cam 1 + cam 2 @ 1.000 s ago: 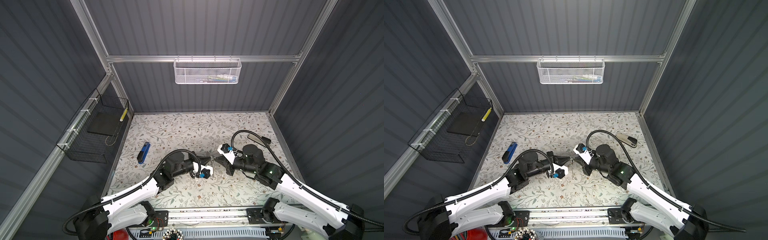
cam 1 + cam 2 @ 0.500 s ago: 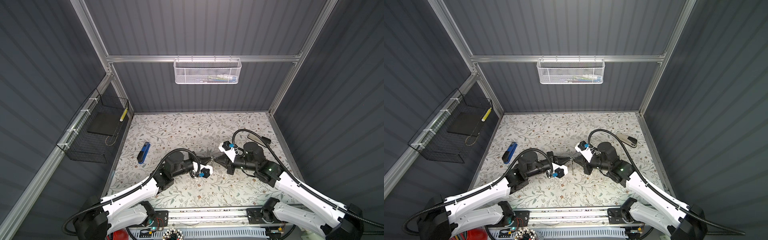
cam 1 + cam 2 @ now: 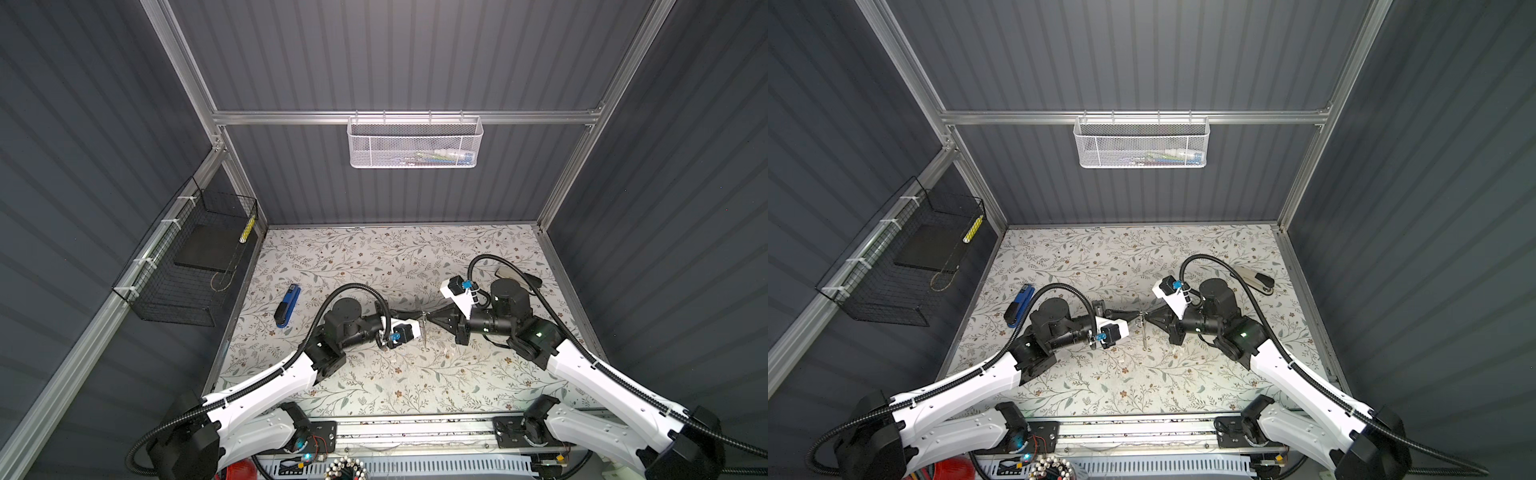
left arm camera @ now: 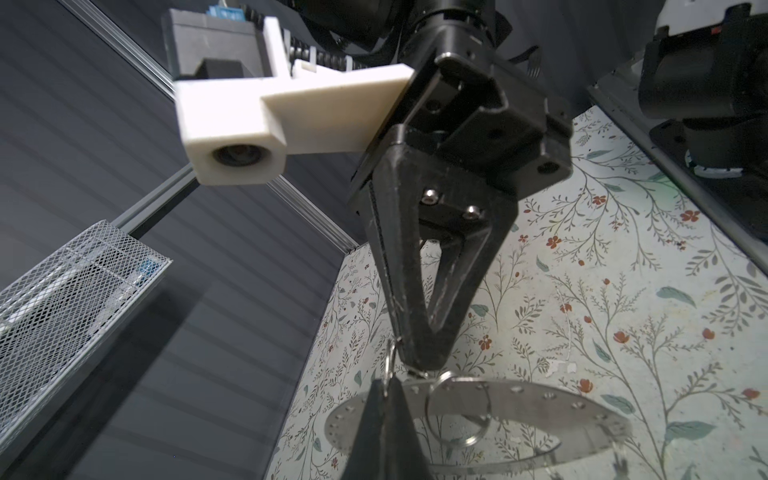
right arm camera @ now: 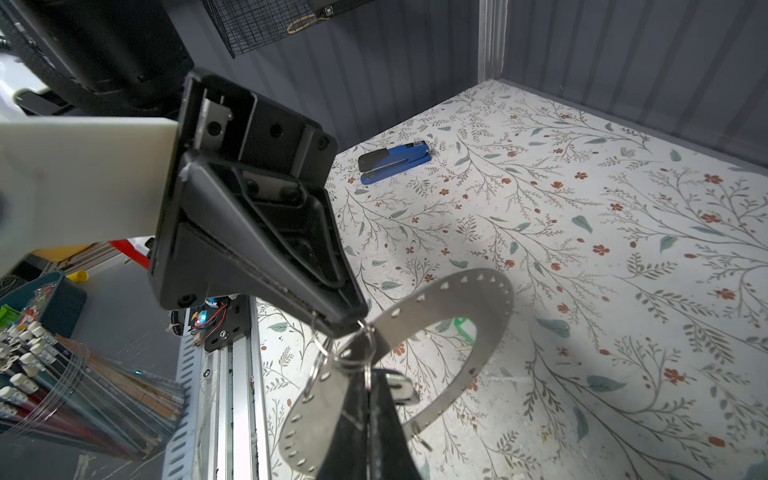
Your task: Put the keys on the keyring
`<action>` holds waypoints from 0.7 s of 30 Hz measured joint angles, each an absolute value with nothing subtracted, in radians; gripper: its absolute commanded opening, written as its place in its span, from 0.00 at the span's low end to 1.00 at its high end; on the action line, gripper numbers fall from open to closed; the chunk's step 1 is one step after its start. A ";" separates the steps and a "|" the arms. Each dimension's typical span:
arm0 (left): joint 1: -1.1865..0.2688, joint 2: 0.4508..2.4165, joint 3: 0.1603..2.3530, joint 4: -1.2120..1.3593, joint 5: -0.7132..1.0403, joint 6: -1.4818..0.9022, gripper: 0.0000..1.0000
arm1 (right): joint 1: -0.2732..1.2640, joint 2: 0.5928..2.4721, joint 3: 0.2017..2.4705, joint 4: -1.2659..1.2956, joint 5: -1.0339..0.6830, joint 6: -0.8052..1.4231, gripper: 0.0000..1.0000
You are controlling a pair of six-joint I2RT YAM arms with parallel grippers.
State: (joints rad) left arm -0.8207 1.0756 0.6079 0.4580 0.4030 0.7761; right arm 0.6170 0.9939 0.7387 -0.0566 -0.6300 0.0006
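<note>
In both top views my two grippers meet tip to tip above the middle of the floral table (image 3: 374, 257), with the keyring (image 3: 424, 330) (image 3: 1143, 330) standing edge-on between them. It is a flat grey metal annulus (image 4: 540, 415) (image 5: 469, 299) with small rim holes. My left gripper (image 4: 384, 399) (image 5: 351, 320) is shut at its rim, where a small wire ring (image 4: 388, 361) pokes out. My right gripper (image 5: 368, 378) (image 4: 419, 365) is shut on a small split ring (image 4: 457, 411) (image 5: 353, 351) threaded at the rim. The black tip of my left gripper is beside its fingers.
A blue stapler (image 3: 287, 306) (image 5: 395, 160) lies at the left of the table. A grey and black stapler (image 3: 1254, 278) lies at the back right. A black wire basket (image 3: 195, 257) hangs on the left wall, a white mesh basket (image 3: 413, 143) on the back wall.
The right wrist has shifted and turned slightly. Both grippers stay shut, tip to tip, at the keyring.
</note>
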 measured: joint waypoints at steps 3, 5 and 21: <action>-0.803 1.082 0.608 0.479 0.440 0.727 0.00 | 0.614 0.994 0.739 -0.044 -0.644 0.000 0.00; -0.796 1.090 0.608 0.494 0.462 0.698 0.00 | 0.613 0.994 0.739 -0.040 -0.649 0.000 0.00; -0.716 1.174 0.608 0.630 0.638 0.444 0.00 | 0.607 0.947 0.739 -0.050 -0.606 -0.136 0.25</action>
